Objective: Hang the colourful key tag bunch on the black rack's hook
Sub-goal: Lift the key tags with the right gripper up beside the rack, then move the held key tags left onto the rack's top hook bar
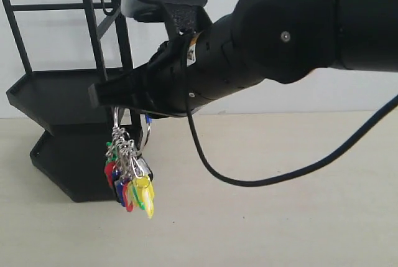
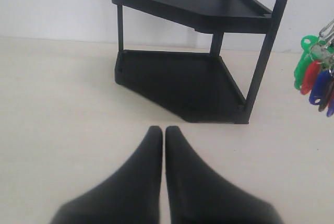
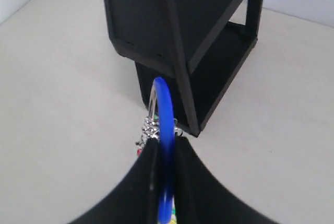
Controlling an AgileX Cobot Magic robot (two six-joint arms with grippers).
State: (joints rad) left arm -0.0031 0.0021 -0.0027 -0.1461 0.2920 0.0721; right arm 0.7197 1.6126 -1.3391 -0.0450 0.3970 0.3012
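The black right gripper [image 1: 106,96], left of the middle of the exterior frame, is closed tightly on the big blue loop [image 3: 163,109] of the colourful key tag bunch [image 1: 132,183]. The yellow, red, green and blue plastic tags hang free under the jaws on their metal rings, near the lower tier of the tall black two-tier metal rack [image 1: 59,96].

The loop is well below the thin black wire hook [image 1: 112,7], in the upper left of the frame. I think the good way is to lift first, bring the opening of the loop over the upturned tip, lower it, and only then release. A fast move would probably swing the tags.

The black left gripper [image 2: 163,130], low in its own frame, is closed and empty.
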